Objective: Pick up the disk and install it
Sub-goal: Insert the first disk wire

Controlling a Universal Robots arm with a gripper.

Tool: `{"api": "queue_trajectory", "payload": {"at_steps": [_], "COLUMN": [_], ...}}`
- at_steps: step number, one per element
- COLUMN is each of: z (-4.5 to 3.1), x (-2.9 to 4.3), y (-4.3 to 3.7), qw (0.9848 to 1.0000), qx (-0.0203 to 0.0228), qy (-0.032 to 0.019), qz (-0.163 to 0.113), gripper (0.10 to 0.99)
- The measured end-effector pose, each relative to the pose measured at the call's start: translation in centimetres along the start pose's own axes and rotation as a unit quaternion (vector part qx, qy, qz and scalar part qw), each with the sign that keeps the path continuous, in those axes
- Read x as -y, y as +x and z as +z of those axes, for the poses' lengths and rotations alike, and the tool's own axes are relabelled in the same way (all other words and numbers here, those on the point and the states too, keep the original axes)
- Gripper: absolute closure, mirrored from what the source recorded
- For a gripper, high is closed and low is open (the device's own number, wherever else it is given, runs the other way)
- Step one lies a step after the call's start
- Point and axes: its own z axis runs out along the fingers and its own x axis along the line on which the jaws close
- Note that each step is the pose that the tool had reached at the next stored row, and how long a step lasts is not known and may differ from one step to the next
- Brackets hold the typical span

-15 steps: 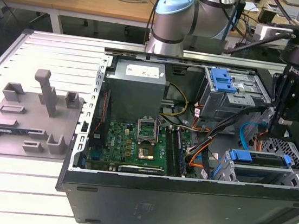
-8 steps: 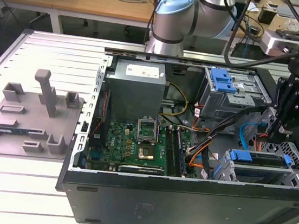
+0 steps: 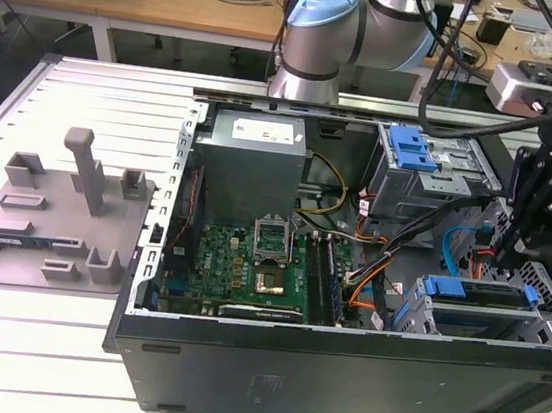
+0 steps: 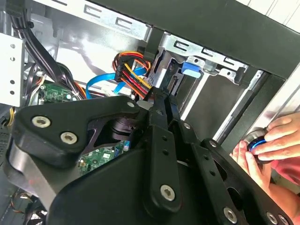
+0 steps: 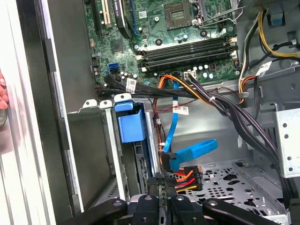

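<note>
As the case [image 3: 336,370] lies on its side with the cover off, its inside is reached from above, and the gripper [image 5: 157,180] is seen about halfway down at the exterior view's right. Its jaws are drawn together to a narrow slit and a cable's plug seems gripped between them. It is judged that they are set so to hold the plug. Just under the tips the disk [image 3: 475,291] is found. It appears to stand on edge in the cage [image 3: 542,318] by the near wall, with its blue bracket turned upward so that it can be taken from the top. It seems to be seated already, though how deep cannot be told. At the tips an orange and red cable [image 5: 185,178] and a blue cable [image 5: 194,152] lie near the disk's end, probably to be plugged there. Further in, the motherboard [image 3: 249,264] is seen, and toward the far wall a second cage [image 3: 429,190] with a fixed blue tab [image 3: 410,147]. Outside the case a hand [image 4: 269,140] is rested on a round device [image 4: 255,143], and a grey tray [image 3: 54,210] is laid well apart at the exterior view's left.
</note>
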Motion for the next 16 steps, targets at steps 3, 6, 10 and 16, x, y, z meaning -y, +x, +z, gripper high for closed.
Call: {"api": "queue_trajectory", "payload": {"at_steps": [3, 6, 10, 16], "z": [0.02, 0.05, 0.1, 0.26], "x": [0.17, 0.39, 0.79, 1.17], "y": [0.12, 0.25, 0.63, 1.8], "qw": [1.0, 0.9999, 0.9999, 0.9998], "qx": [-0.0001, -0.0002, 0.0023, 0.0103], "qy": [-0.0014, -0.0032, -0.0064, -0.011], "qz": [-0.007, -0.013, -0.014, -0.015], "gripper": [0.918, 0.918, 0.918, 0.918]}}
